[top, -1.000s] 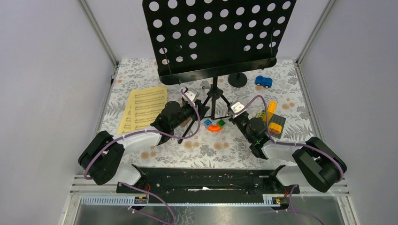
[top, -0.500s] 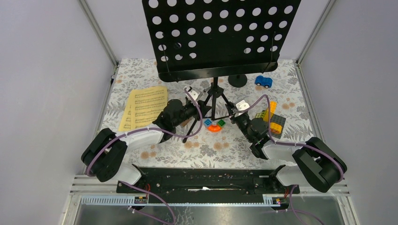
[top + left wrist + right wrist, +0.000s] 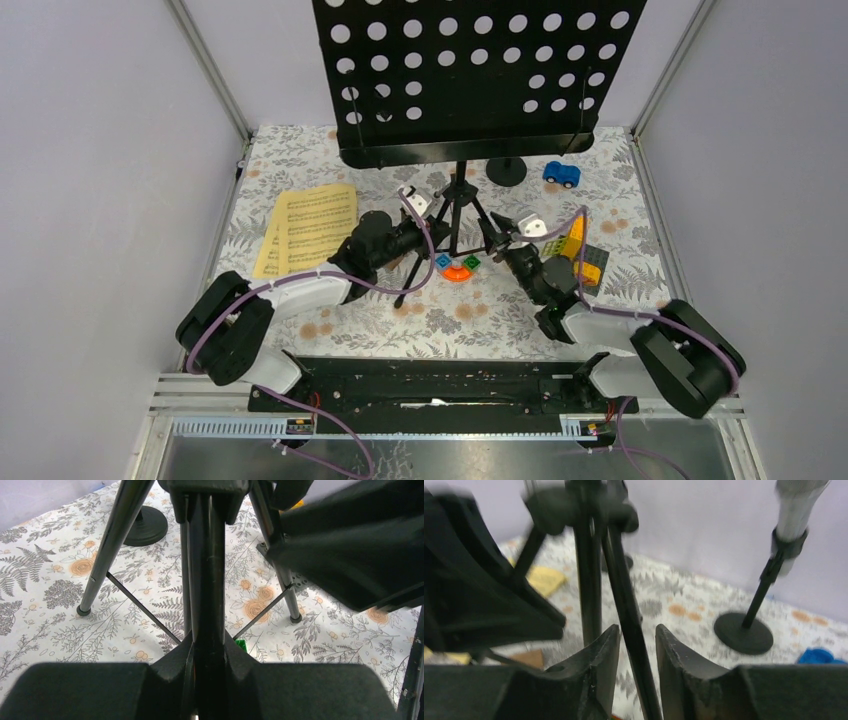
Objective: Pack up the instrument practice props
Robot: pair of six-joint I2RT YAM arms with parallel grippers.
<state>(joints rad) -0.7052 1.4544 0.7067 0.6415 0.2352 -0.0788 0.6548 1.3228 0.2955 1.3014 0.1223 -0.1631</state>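
Observation:
The black perforated music rack (image 3: 480,80) stands on its tripod at the back middle of the table. My left gripper (image 3: 428,234) is shut on one tripod leg (image 3: 210,580), and the pinch shows in the left wrist view (image 3: 209,644). My right gripper (image 3: 498,238) has another tripod leg (image 3: 626,600) between its jaws, with a small gap on each side (image 3: 638,631). Yellow sheet-music pages (image 3: 310,228) lie at the left. A silver microphone (image 3: 796,500) sits in a round-based holder (image 3: 744,632). A holder base (image 3: 507,170) stands behind the tripod.
A blue toy car (image 3: 561,174) sits at the back right. An orange curved block (image 3: 457,270) with small coloured pieces lies under the tripod. A pile of coloured bricks (image 3: 588,260) lies by my right arm. Grey walls close in on both sides.
The rack has shifted a little up and to the right. My right gripper has risen a little around a tripod leg. My left gripper has advanced slightly, closing on its leg.

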